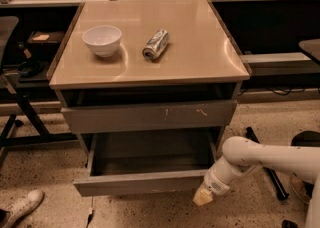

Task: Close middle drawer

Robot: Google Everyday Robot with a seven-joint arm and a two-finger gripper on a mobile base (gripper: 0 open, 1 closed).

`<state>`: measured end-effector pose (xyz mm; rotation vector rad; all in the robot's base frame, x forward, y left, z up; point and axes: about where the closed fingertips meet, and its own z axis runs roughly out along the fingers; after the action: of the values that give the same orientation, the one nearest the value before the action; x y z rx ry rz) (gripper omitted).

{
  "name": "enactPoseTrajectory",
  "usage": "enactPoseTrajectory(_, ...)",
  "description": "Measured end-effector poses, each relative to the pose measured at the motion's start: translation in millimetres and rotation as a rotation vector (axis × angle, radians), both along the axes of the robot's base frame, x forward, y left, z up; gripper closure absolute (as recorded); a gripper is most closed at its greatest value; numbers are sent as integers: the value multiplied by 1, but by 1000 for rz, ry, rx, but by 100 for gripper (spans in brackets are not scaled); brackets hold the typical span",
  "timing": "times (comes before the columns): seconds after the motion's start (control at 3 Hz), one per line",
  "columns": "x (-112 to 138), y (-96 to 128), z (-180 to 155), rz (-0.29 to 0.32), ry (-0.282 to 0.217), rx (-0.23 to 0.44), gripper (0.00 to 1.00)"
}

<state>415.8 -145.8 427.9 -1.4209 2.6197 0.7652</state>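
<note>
The middle drawer (142, 182) is pulled well out of the cabinet, with a plain grey front and a bare grey inside (150, 149). Above it, the grey drawer front with pale yellowish scratch marks (150, 116) sits slightly out from the cabinet. My gripper (202, 198), pale at the tip on a white arm (260, 159), is low at the right. It sits just off the right end of the middle drawer's front, close to it; I cannot tell if it touches.
On the beige cabinet top (200, 57) stand a white bowl (102, 39) and a can lying on its side (155, 44). A chair base (15, 117) is at the left, a white shoe (20, 207) at the bottom left, and dark legs (267, 167) at the right on the speckled floor.
</note>
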Motion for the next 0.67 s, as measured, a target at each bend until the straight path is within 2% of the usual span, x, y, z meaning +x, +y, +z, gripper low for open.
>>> enactPoseTrajectory(0.33,33,-2,0,-12,-34,-20,88)
enactPoseTrajectory(0.67,65,-3,2,-12,-69,-45,100)
